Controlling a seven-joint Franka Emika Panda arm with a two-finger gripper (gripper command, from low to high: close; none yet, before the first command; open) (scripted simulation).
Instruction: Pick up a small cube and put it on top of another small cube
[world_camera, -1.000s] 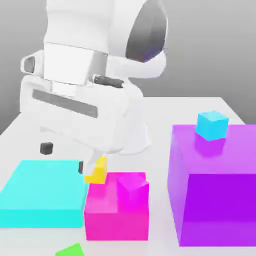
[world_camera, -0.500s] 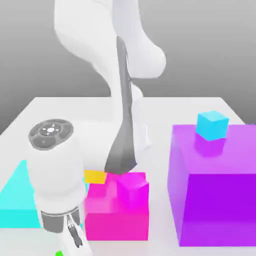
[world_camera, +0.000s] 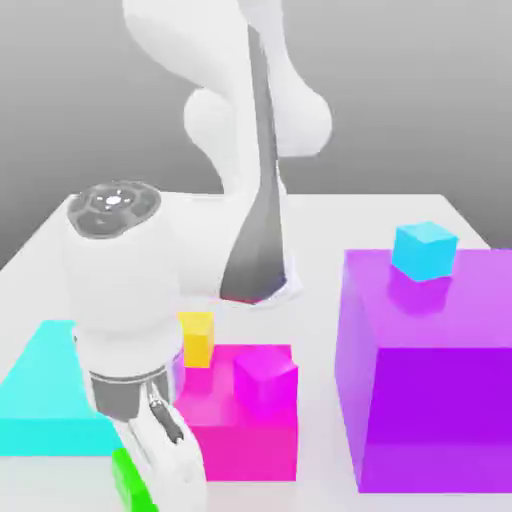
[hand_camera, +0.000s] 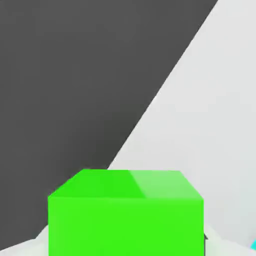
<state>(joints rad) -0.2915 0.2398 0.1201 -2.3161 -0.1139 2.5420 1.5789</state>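
Note:
The small bright green cube (world_camera: 127, 480) is lifted above the table's front edge on the exterior view's left, and it looms large and close in the hand view (hand_camera: 125, 212). My gripper (world_camera: 146, 487) is right against it, with the white hand just above, and is shut on the cube. The fingertips are hidden behind the hand and the cube. A small yellow cube (world_camera: 197, 338) stands further back, on the magenta block (world_camera: 240, 430).
A small magenta cube (world_camera: 265, 378) sits on the magenta block. A flat cyan block (world_camera: 40, 400) lies on the exterior view's left. A tall purple block (world_camera: 430, 390) on the right carries a small cyan cube (world_camera: 424, 248).
The arm swung from over the yellow cube down to the front left corner. The gripper went from wide open to shut on the green cube.

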